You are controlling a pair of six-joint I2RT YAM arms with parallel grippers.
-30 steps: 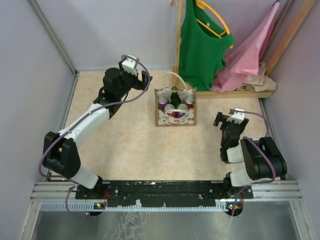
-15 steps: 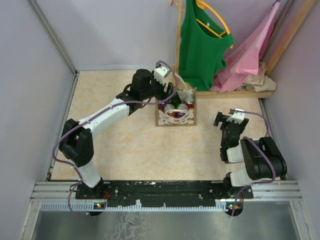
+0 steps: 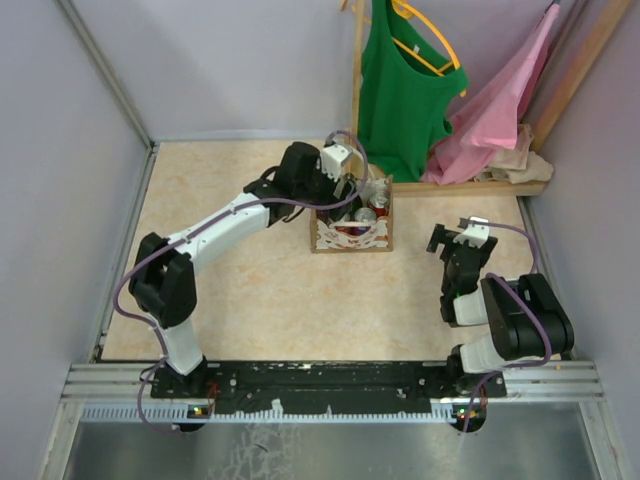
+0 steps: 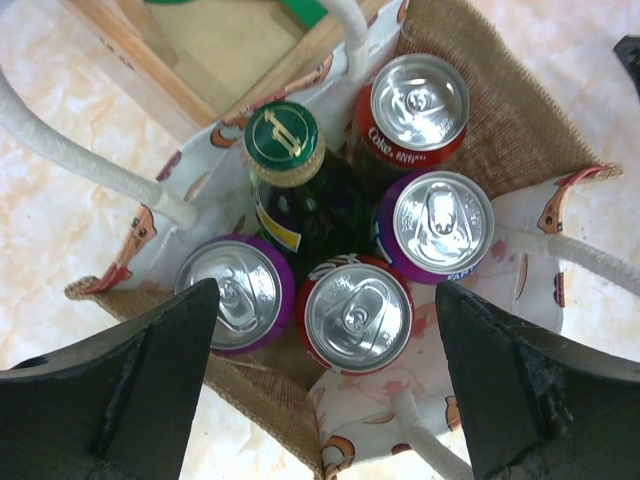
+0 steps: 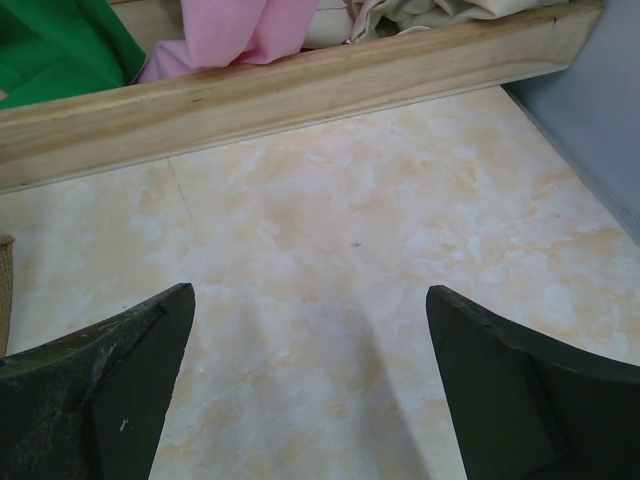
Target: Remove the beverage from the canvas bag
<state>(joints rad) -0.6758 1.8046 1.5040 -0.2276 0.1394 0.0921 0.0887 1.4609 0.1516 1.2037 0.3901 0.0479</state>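
hovering my left gripper [image 4: 325, 300] right over the canvas bag [image 3: 350, 238], looking straight down into it. the jaws are spread wide, wide enough for about one can, and there's nothing between them. so honestly the task has barely started: no drink is out yet.

all five stand upright inside the bag: a green bottle [image 4: 283, 135] with a green cap at the back, a red cola can [image 4: 418, 100] beside it, a purple can [image 4: 443, 222] below that in the wrist view, a red can [image 4: 358, 312] in the lower middle and another purple can [image 4: 233, 292] on the left. they're packed touching each other, so i reckon it'll be a tight squeeze for my fingers [image 4: 120, 390] whichever one i go for. the white rope handles [image 4: 90, 160] flop outward, not across the opening as far as i can see.

the bag stands on the bench [image 3: 250, 290] just in front of the wooden rack [image 3: 470, 186]. my right gripper [image 5: 308, 295] is well apart from all this, spread open over bare bench, holding nothing.

what's left: come down, close on a drink, lift it clear, set it on the bench.
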